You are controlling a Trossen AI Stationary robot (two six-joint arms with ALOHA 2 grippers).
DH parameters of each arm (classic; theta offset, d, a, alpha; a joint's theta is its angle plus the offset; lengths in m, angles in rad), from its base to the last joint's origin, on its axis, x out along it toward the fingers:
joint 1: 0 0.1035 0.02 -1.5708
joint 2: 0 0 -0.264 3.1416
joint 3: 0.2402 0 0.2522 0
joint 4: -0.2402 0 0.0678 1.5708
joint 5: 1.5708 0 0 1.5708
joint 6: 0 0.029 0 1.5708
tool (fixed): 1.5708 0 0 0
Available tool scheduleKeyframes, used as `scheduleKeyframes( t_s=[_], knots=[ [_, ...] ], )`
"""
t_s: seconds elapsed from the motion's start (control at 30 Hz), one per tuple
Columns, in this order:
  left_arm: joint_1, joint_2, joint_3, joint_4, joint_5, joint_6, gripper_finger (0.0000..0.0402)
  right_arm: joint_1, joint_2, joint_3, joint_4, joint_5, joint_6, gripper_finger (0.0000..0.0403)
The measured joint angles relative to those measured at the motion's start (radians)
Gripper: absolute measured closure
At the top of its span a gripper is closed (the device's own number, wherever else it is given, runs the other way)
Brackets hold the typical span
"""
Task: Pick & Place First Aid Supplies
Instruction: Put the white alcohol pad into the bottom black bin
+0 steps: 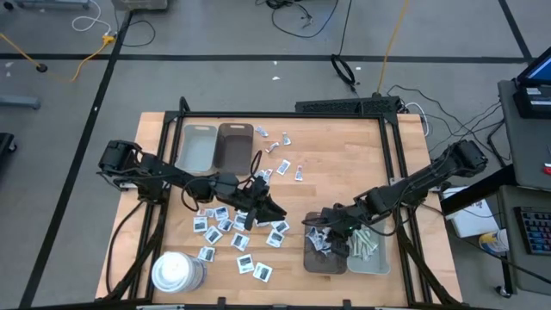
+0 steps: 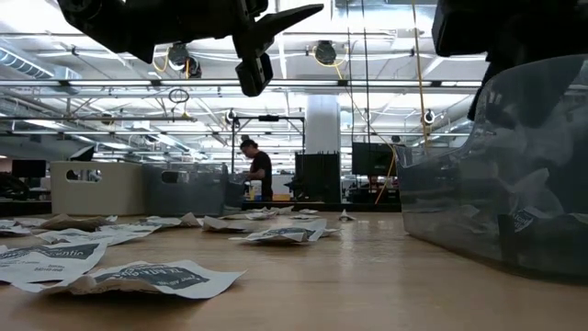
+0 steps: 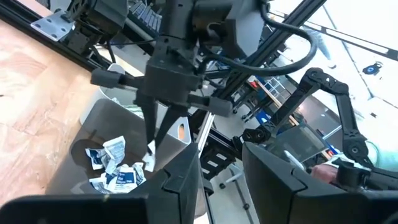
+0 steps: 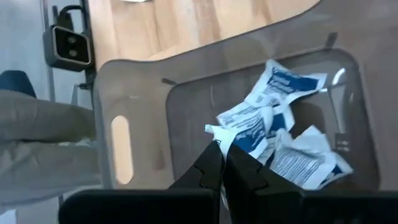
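two grippers are at work. the right gripper (image 4: 222,163) hangs over the brown tray (image 1: 325,258), jaws closed, pinching one white packet (image 4: 219,131) above those already inside. the left gripper (image 1: 274,209) hovers with jaws partly open and empty, over loose packets (image 1: 225,226) on the surface (image 1: 344,164).

A white cylinder (image 1: 176,272) is seen at the table's (image 1: 344,164) near-left corner (upright); two empty trays (image 1: 215,145) are set side by side far-left.
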Motion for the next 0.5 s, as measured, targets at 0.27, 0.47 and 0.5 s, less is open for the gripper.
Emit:
scheduleKeyframes(
  t_s=[0.27, 0.47, 0.5],
  knots=[
    [0.000, 0.000, 0.000, 0.001, 0.026, -0.002, 0.0273, 0.002, 0.000, -0.004, 0.046, -0.011, -0.055, 0.0307],
    [0.000, 0.000, 0.000, -0.047, 0.027, -0.001, 0.0273, -0.003, -0.005, -0.004, 0.061, -0.008, -0.059, 0.0215],
    [0.000, 0.000, 0.006, -0.082, 0.029, 0.002, 0.0273, -0.005, -0.009, -0.004, 0.060, -0.008, -0.064, 0.0206]
  ],
)
